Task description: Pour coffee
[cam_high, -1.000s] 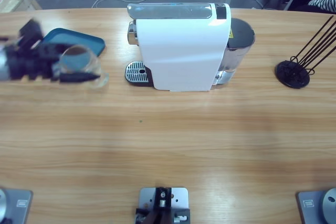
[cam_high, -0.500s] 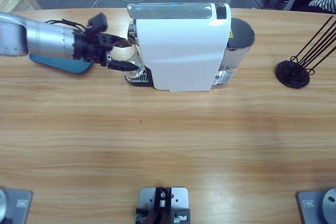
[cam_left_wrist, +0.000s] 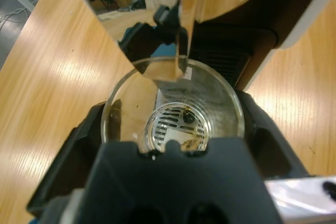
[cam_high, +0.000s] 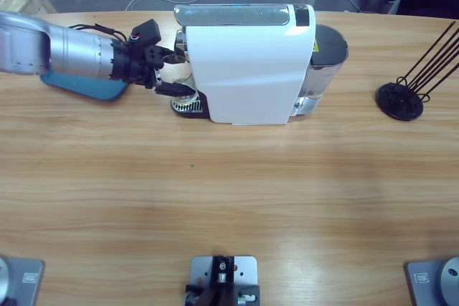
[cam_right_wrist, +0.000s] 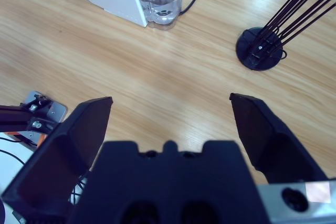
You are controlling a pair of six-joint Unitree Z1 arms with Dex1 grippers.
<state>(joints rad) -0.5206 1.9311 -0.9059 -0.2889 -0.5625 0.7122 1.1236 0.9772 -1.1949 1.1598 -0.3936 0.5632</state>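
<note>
Upright clear tumbler (cam_left_wrist: 173, 108) in left gripper (cam_high: 171, 75), mouth up.

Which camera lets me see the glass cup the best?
The left wrist view. It looks straight down into the clear glass cup, held in the left pincer over the machine's drip grate. The high view shows only a sliver of the cup between pincer and white coffee machine. The right wrist view does not show it.
</note>
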